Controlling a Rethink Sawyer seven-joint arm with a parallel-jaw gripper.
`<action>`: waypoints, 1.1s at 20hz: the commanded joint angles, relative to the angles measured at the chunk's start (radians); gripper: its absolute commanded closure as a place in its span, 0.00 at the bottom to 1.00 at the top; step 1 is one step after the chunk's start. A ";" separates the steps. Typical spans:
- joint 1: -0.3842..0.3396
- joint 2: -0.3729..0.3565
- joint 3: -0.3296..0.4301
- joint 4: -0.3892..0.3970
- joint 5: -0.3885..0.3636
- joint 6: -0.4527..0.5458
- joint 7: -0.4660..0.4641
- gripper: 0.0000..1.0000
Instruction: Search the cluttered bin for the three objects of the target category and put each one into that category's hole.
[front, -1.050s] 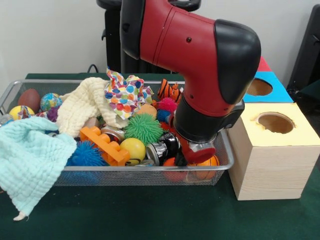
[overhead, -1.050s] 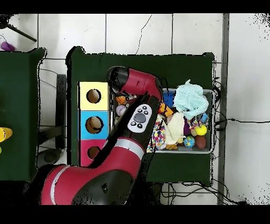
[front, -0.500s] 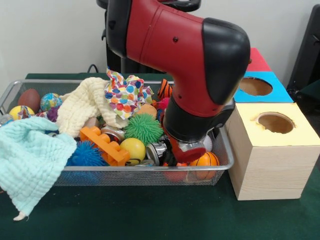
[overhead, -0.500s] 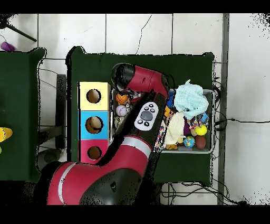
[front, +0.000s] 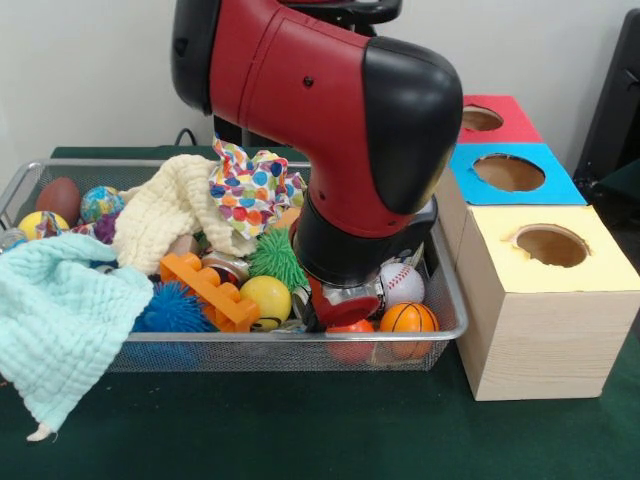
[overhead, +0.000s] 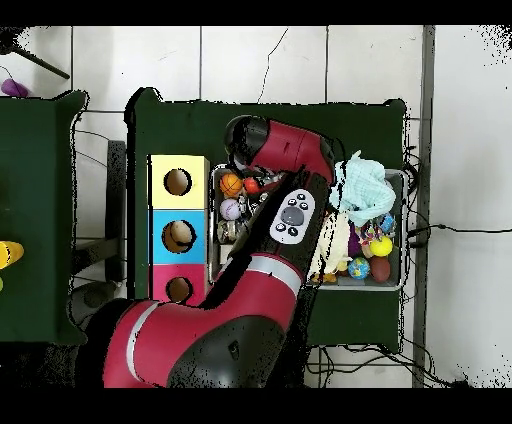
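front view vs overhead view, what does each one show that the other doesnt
Only the front view shows the orange brick, the yellow ball beside it and the green spiky ball, all under the arm from above. Only the overhead view shows something lying inside the blue box's hole. Both show the mesh bin, the mint cloth, the small basketball, the baseball and the three boxes.

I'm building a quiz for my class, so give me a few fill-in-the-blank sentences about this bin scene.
1. The box nearest the wire bin has a ___ top.
2. Beside the baseball lies a small ___ basketball.
3. The toy brick is ___.
4. Over the bin's end hangs a pale ___ cloth.

Missing words: yellow; orange; orange; green
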 joint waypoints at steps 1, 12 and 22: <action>-0.024 0.007 0.130 -0.028 -0.028 -0.014 -0.023 1.00; -0.004 -0.034 0.135 0.056 -0.027 -0.078 -0.002 1.00; -0.022 -0.047 0.149 0.065 -0.034 -0.089 -0.027 1.00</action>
